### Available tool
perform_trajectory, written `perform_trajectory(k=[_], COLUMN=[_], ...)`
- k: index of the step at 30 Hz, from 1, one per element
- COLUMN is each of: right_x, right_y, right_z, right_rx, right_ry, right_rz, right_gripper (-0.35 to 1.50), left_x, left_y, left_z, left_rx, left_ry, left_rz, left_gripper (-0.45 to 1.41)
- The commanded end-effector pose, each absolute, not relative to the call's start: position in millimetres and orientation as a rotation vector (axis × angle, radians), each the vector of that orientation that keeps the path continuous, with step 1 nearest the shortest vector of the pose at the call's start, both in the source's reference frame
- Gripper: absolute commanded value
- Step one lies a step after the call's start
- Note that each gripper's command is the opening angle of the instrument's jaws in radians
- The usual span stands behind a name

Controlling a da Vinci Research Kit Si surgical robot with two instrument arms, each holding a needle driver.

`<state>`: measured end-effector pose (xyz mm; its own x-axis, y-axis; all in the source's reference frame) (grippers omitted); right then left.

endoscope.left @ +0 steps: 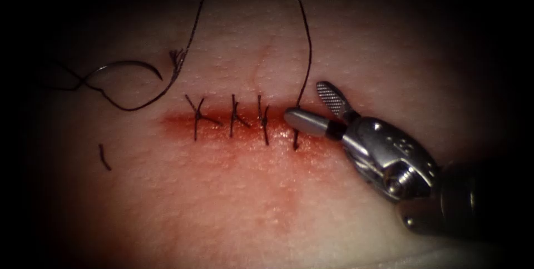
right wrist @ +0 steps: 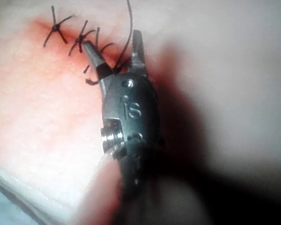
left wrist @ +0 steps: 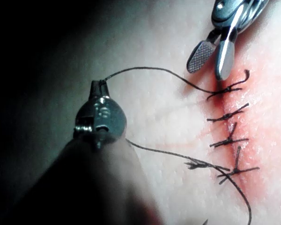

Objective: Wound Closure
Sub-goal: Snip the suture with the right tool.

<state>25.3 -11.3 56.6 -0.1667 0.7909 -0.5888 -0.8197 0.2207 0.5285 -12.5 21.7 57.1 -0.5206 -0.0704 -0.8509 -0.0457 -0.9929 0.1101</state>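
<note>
The cut (endoscope.left: 222, 127) in the tissue (endoscope.left: 233, 202) carries three tied stitches (endoscope.left: 235, 114). A fourth stitch (endoscope.left: 295, 138) sits at its right end. From that stitch the thread (endoscope.left: 309, 46) rises between the spread jaws of my right tool (endoscope.left: 306, 101), which is open and holds nothing. In the left wrist view my left tool (left wrist: 99, 85) is shut on the thread (left wrist: 150, 69), which runs to that same stitch (left wrist: 225, 89). The curved needle (endoscope.left: 130, 63) lies free on the tissue past the cut's left end, held by neither tool.
A short cut piece of thread (endoscope.left: 104, 158) lies at the lower left. A frayed thread end (endoscope.left: 177, 58) rests near the needle, and slack thread loops below it (endoscope.left: 133, 108). Red fluid stains the tissue along the cut (endoscope.left: 250, 158).
</note>
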Motion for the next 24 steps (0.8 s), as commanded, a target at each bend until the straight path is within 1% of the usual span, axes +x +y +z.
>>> perform_trajectory(k=[1, 4, 7, 17, 24], right_x=[26.1, 26.5, 27.0, 29.7, 31.4], right_y=[-10.8, -10.5, -10.6, -10.9, -10.9], right_z=[57.8, 58.6, 59.2, 60.6, 61.4], right_rx=[-0.038, -0.039, -0.039, -0.037, -0.036], right_ry=[1.003, 0.995, 0.992, 0.998, 1.009], right_rz=[1.421, 1.420, 1.418, 1.414, 1.396], right_gripper=[1.05, 1.05, 1.13, 1.11, 1.18], left_x=[-13.0, -13.1, -13.5, -14.1, -14.4], left_y=[22.2, 22.1, 21.9, 21.2, 20.7], left_z=[57.3, 56.8, 56.2, 54.3, 53.2], left_rx=[1.533, 1.536, 1.553, 1.560, 1.558], left_ry=[-0.195, -0.196, -0.191, -0.199, -0.207], left_rz=[-2.721, -2.714, -2.703, -2.679, -2.666], left_gripper=[-0.45, -0.45, -0.45, -0.45, -0.45])
